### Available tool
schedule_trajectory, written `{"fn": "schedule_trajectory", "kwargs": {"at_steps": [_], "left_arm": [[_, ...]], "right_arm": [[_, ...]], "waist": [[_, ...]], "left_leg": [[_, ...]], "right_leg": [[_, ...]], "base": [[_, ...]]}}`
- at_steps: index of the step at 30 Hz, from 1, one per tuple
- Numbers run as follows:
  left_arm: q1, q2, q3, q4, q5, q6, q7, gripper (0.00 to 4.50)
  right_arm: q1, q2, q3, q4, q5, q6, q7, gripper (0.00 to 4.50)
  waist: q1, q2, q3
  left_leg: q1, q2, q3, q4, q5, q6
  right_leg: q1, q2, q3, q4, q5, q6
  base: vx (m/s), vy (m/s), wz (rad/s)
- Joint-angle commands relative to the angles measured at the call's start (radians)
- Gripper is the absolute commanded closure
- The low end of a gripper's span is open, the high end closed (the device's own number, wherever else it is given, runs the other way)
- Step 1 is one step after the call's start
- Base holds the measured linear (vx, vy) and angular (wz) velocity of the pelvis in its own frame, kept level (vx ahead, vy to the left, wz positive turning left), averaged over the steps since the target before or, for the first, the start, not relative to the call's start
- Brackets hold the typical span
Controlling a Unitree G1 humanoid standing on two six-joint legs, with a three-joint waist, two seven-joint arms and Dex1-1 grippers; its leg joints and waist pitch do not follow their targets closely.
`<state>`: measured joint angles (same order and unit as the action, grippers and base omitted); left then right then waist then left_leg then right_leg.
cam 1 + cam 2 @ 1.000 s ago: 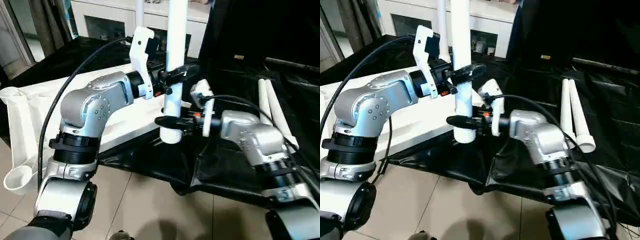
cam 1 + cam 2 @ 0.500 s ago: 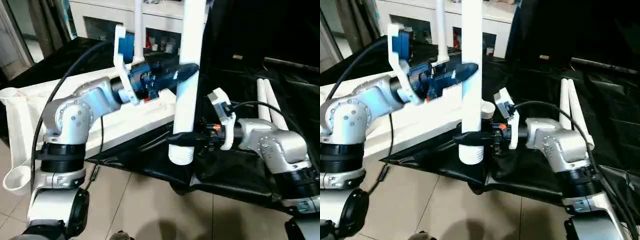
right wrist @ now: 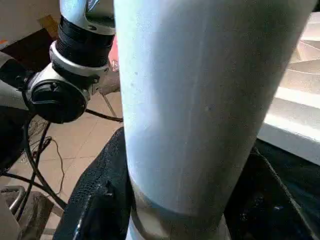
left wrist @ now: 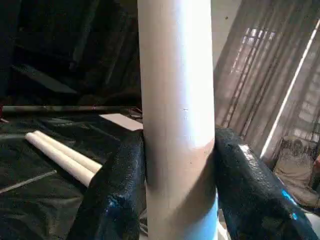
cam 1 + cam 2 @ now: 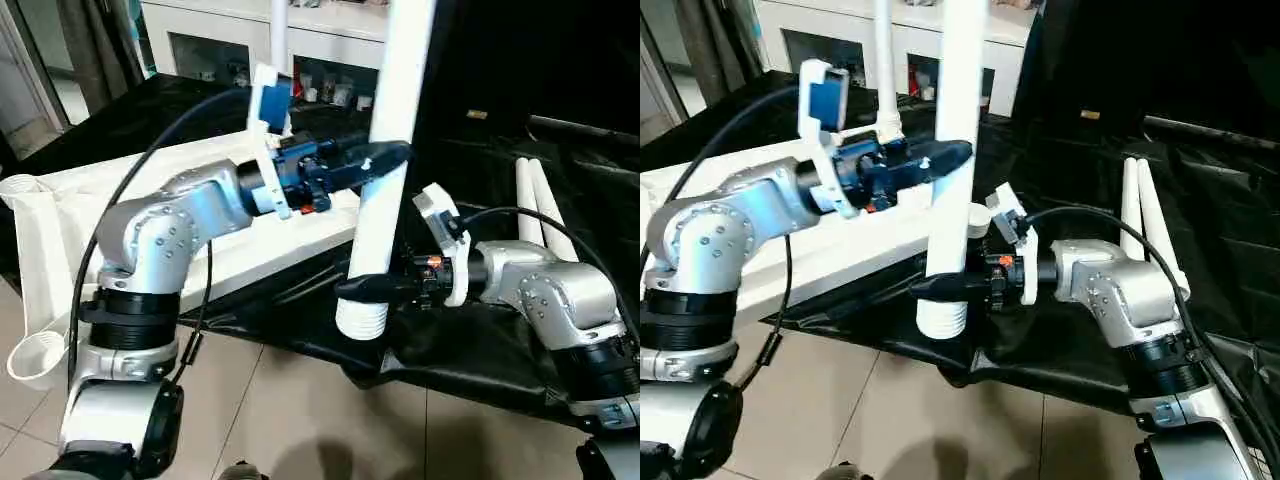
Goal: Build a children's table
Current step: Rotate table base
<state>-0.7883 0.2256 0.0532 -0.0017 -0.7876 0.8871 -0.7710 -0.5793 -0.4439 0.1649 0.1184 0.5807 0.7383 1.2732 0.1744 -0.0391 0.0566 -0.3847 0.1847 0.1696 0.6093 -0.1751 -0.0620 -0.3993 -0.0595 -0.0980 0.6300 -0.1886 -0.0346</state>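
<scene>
Between both grippers: leg (image 5: 385,190) upright, left gripper (image 5: 385,155) above right gripper (image 5: 362,286).

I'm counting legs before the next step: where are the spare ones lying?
In the left eye view, two spare legs lie side by side on the black sheet, on the robot's right, beyond its right forearm.

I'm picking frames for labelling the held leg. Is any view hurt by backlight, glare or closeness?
Left wrist view: bright curtained window behind the leg, its face shaded but edges clear. Right wrist view: the leg so close its outline runs off frame, sunlit tabletop glaring. Left eye view: evenly lit, both the left gripper and the right gripper sharp.
</scene>
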Motion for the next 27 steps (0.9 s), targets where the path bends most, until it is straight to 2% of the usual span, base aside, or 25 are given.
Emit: {"fn": "schedule_trajectory", "kwargs": {"at_steps": [1, 2, 4, 7, 8, 13, 14, 17, 19, 22, 25, 26, 27], "left_arm": [[-0.009, -0.008, -0.009, -0.010, 0.005, 0.010, 0.030, 2.70], [-0.010, -0.008, -0.006, -0.008, 0.005, 0.010, 0.035, 2.70], [-0.014, -0.007, 0.018, -0.004, 0.010, 0.004, 0.060, 2.71], [-0.014, -0.005, 0.029, -0.005, 0.006, 0.002, 0.065, 2.71], [-0.011, -0.003, 0.039, -0.008, 0.007, -0.005, 0.074, 2.71], [-0.007, 0.019, 0.021, -0.013, 0.030, -0.011, 0.077, 2.71], [-0.007, 0.020, 0.021, -0.017, 0.024, -0.002, 0.076, 2.15], [-0.013, 0.008, 0.028, -0.015, 0.020, 0.007, 0.098, 1.97], [-0.017, 0.006, 0.024, -0.006, 0.036, -0.010, 0.104, 1.59], [-0.017, 0.006, 0.013, 0.003, 0.057, -0.035, 0.108, 1.49], [-0.006, 0.010, 0.001, -0.013, 0.058, -0.041, 0.104, 1.16], [-0.006, 0.010, 0.001, -0.013, 0.058, -0.041, 0.104, 1.44], [-0.005, 0.009, 0.001, -0.015, 0.051, -0.036, 0.108, 1.44]], "right_arm": [[-0.010, -0.005, 0.013, -0.021, -0.021, -0.020, -0.006, 2.59], [-0.011, -0.005, 0.015, -0.020, -0.027, -0.028, -0.007, 2.59], [-0.019, 0.007, 0.023, 0.003, -0.082, -0.104, -0.045, 2.59], [-0.026, 0.012, 0.023, 0.020, -0.091, -0.113, -0.055, 2.59], [-0.032, 0.014, 0.022, 0.031, -0.094, -0.115, -0.056, 2.59], [-0.051, 0.030, 0.014, 0.063, -0.108, -0.128, -0.083, 2.59], [-0.054, 0.035, 0.012, 0.071, -0.111, -0.132, -0.088, 2.59], [-0.064, 0.044, 0.008, 0.091, -0.116, -0.138, -0.101, 2.59], [-0.068, 0.045, 0.006, 0.100, -0.118, -0.140, -0.104, 2.59], [-0.072, 0.047, 0.002, 0.113, -0.125, -0.142, -0.104, 2.59], [-0.072, 0.047, 0.002, 0.115, -0.122, -0.140, -0.097, 2.59], [-0.072, 0.047, 0.002, 0.115, -0.122, -0.140, -0.097, 2.59], [-0.073, 0.047, 0.003, 0.116, -0.123, -0.141, -0.095, 2.59]], "waist": [[0.004, 0.004, -0.073], [0.004, 0.004, -0.072], [0.005, 0.000, -0.072], [0.003, 0.001, -0.072], [0.003, -0.002, -0.072], [0.003, -0.003, -0.073], [0.003, -0.001, -0.073], [0.002, 0.001, -0.073], [0.003, 0.001, -0.072], [0.003, 0.000, -0.073], [0.003, 0.002, -0.074], [0.003, 0.001, -0.074], [0.003, 0.002, -0.074]], "left_leg": [[0.016, 0.053, -0.020, -0.066, -0.145, -0.002], [0.015, 0.054, -0.021, -0.067, -0.144, -0.003], [0.015, 0.053, -0.020, -0.066, -0.142, -0.007], [0.015, 0.053, -0.020, -0.066, -0.138, -0.004], [0.015, 0.053, -0.019, -0.066, -0.135, -0.001], [0.013, 0.052, -0.019, -0.066, -0.118, 0.005], [0.014, 0.052, -0.019, -0.066, -0.121, 0.004], [0.016, 0.053, -0.020, -0.067, -0.127, -0.008], [0.016, 0.053, -0.019, -0.067, -0.129, -0.007], [0.015, 0.052, -0.020, -0.067, -0.132, -0.003], [0.014, 0.052, -0.020, -0.067, -0.127, -0.003], [0.014, 0.053, -0.020, -0.067, -0.125, -0.003], [0.015, 0.053, -0.020, -0.066, -0.123, -0.002]], "right_leg": [[0.059, -0.100, 0.063, -0.080, -0.205, -0.140], [0.058, -0.101, 0.063, -0.080, -0.207, -0.138], [0.058, -0.103, 0.063, -0.081, -0.221, -0.130], [0.057, -0.101, 0.063, -0.081, -0.220, -0.131], [0.058, -0.100, 0.063, -0.080, -0.215, -0.129], [0.058, -0.100, 0.063, -0.077, -0.196, -0.130], [0.057, -0.100, 0.063, -0.076, -0.197, -0.133], [0.055, -0.099, 0.063, -0.075, -0.195, -0.137], [0.057, -0.100, 0.064, -0.076, -0.192, -0.136], [0.058, -0.100, 0.064, -0.078, -0.199, -0.124], [0.059, -0.101, 0.064, -0.077, -0.189, -0.126], [0.059, -0.100, 0.064, -0.076, -0.185, -0.127], [0.058, -0.100, 0.063, -0.075, -0.176, -0.131]], "base": [[0.000, 0.000, 0.00], [0.000, 0.000, 0.00], [0.000, 0.000, 0.00], [0.000, 0.000, 0.00], [0.000, 0.000, 0.00], [0.000, 0.000, 0.00], [0.000, 0.000, 0.00], [0.000, 0.000, 0.00], [0.000, 0.000, 0.00], [0.000, 0.000, 0.00], [0.000, 0.000, 0.00], [0.000, 0.000, 0.00], [0.000, 0.000, 0.00]]}}
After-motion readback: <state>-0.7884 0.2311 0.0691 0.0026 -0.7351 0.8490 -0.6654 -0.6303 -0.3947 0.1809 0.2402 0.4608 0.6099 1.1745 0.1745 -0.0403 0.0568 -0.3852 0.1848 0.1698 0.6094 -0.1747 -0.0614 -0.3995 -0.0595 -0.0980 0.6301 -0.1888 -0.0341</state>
